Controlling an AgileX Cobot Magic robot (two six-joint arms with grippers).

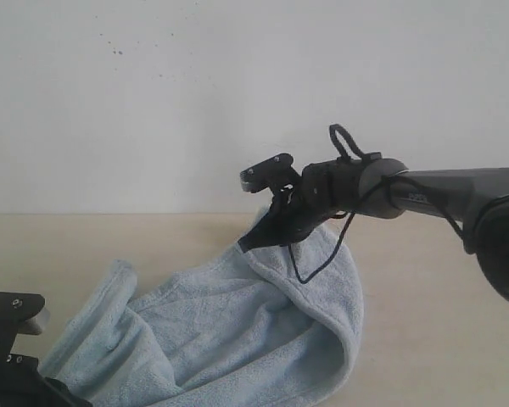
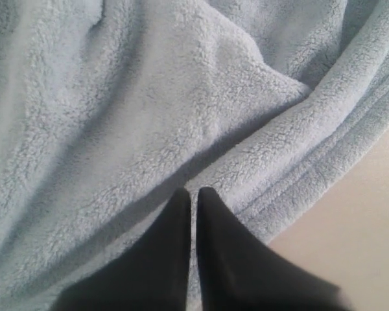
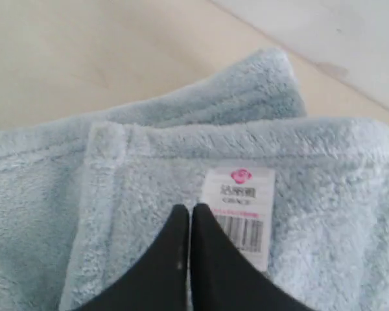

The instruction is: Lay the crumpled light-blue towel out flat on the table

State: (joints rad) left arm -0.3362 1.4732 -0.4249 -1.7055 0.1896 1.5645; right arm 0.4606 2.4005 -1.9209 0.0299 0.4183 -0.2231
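Note:
The light-blue towel (image 1: 237, 331) lies rumpled on the beige table (image 1: 441, 339), with one side folded over. One corner lies near my right gripper (image 1: 248, 244), which reaches in from the right. In the right wrist view that gripper (image 3: 190, 207) is shut, its fingertips above the towel (image 3: 136, 214) beside the white label (image 3: 243, 207) near the stitched hem. In the left wrist view my left gripper (image 2: 194, 191) is shut too, its tips held over the towel (image 2: 149, 103) just inside the hem, close to the table (image 2: 356, 227) edge of the cloth.
A white wall (image 1: 237, 85) with dark specks stands behind the table. Bare beige surface (image 1: 59, 242) lies to the left, right and back of the towel. The left arm's dark body (image 1: 13, 365) sits at the lower left corner.

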